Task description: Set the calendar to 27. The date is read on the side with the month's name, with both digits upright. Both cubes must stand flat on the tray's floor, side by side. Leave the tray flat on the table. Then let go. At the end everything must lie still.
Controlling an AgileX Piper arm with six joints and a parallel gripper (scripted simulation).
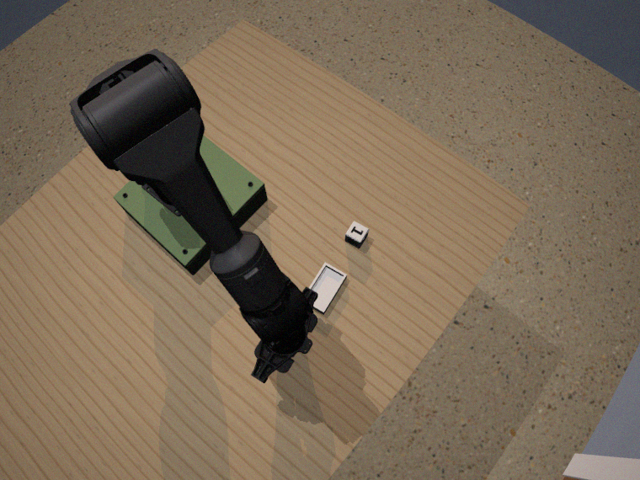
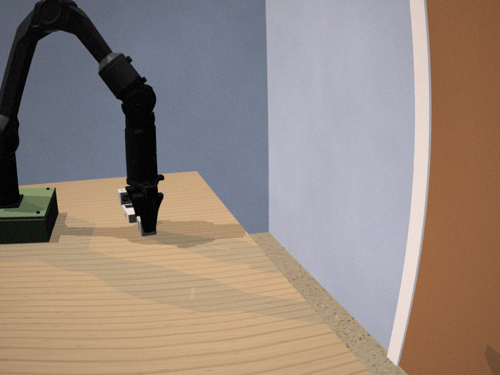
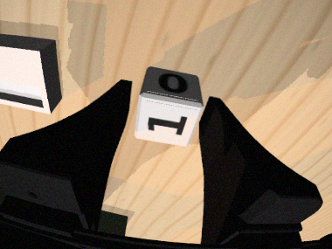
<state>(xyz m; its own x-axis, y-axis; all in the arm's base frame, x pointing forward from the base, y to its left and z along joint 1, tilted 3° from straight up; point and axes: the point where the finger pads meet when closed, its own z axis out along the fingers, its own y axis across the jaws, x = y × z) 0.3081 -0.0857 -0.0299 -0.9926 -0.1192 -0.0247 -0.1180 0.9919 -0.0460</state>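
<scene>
A white cube [image 3: 169, 108] stands on the table between my gripper's fingers, with a sideways 1 on top and a 0 on its far side. A gap shows on each side of it, so the gripper is open around it. In the exterior view the gripper [image 2: 148, 226] points straight down at the table, with the cube [image 2: 141, 228] partly hidden behind the fingers. In the top view the gripper [image 1: 269, 365] hides this cube. The white tray [image 1: 327, 286] lies flat and empty nearby; it also shows in the wrist view [image 3: 27, 72]. A second cube [image 1: 356, 233] with a 1 on top stands beyond the tray.
The arm's green base [image 1: 192, 202] stands on the wooden table behind the tray. The table's edge and a blue wall [image 2: 333, 141] lie to the right in the exterior view.
</scene>
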